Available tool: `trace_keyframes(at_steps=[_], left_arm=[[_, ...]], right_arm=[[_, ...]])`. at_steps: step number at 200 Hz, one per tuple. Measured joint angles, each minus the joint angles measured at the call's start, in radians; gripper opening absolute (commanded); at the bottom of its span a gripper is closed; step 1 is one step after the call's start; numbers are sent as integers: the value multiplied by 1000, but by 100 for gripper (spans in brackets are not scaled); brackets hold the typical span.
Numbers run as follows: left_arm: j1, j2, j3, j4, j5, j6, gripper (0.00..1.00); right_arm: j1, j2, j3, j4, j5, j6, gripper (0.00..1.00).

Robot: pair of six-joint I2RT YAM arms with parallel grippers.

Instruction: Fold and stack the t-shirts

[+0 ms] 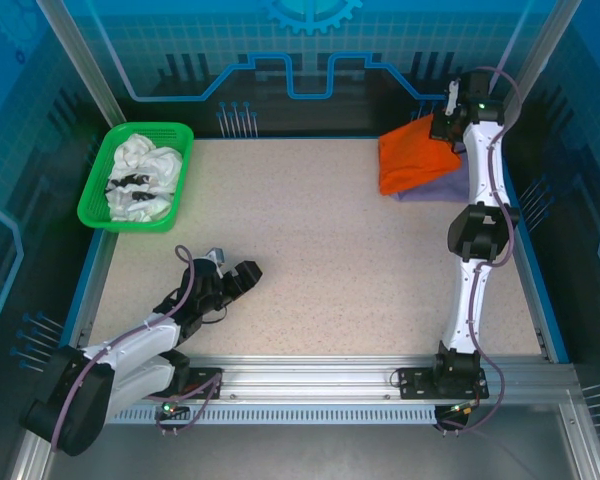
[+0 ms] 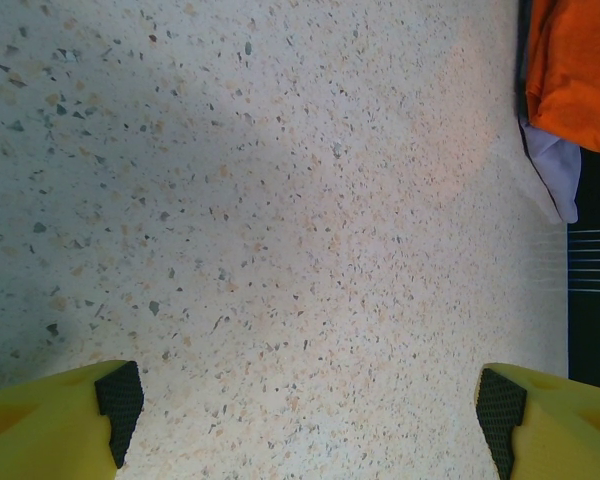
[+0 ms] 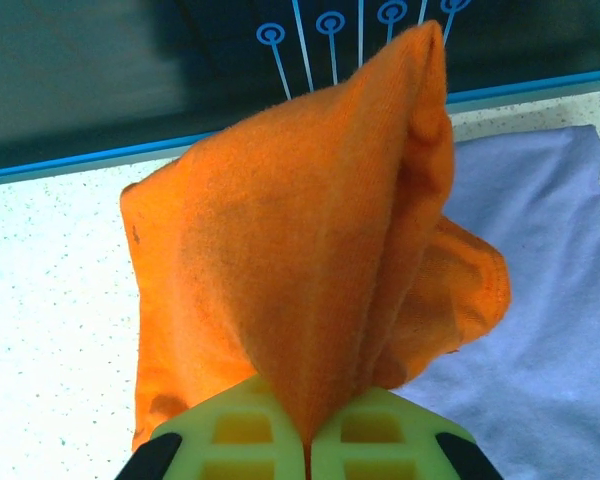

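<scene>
Orange cloth dominates the far right corner of the speckled worktop (image 1: 320, 240) in the top external view: the orange t-shirt (image 1: 410, 155) lies in a rough fold on top of the lavender t-shirt (image 1: 442, 188), whose edge peeks out at the near and right sides. The right end effector (image 1: 446, 128) sits at the orange t-shirt's far right edge. White t-shirts (image 1: 140, 175) with black print are crumpled in the green basket (image 1: 130, 226) at the far left, and the left end effector (image 1: 248, 272) rests low near the left front, well apart from all the cloth. The left wrist view adds that the left end effector (image 2: 310, 420) is released, its yellow fingers (image 2: 120, 410) spread wide over bare worktop, with the orange t-shirt and a lavender strip beneath it at the upper right edge. The right wrist view gives what the overhead cannot: the right end effector (image 3: 305, 440) is clenched on a pinch of the orange t-shirt, which rises from the jaws in a peaked tent of fuzzy fabric, a hemmed edge curling at the right, with the smooth, flat lavender t-shirt underneath.
</scene>
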Motion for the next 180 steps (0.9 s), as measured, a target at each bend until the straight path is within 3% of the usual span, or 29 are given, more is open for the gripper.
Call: trace_keyframes(at_steps=[114, 137, 150, 166, 168, 172, 176, 180], left_arm=[[0, 0, 0, -1, 0, -3, 89], [0, 0, 0, -1, 0, -3, 89], [0, 2, 0, -1, 0, -3, 89], [0, 8, 0, -1, 0, -3, 89], [0, 8, 1, -2, 0, -3, 89], [0, 8, 2, -3, 0, -3, 89], [0, 8, 3, -5, 0, -3, 89], [0, 8, 4, -6, 0, -3, 89]], right_arm=[[-16, -7, -22, 33, 44, 2, 0], [-39, 11, -35, 45, 50, 6, 10], [-54, 30, -38, 51, 51, 16, 23], [-68, 56, -43, 66, 62, 27, 47], [-70, 60, -45, 69, 66, 26, 52], [-74, 66, -47, 74, 69, 37, 78], [-78, 76, -47, 77, 73, 46, 95], [-81, 82, -47, 80, 76, 46, 99]])
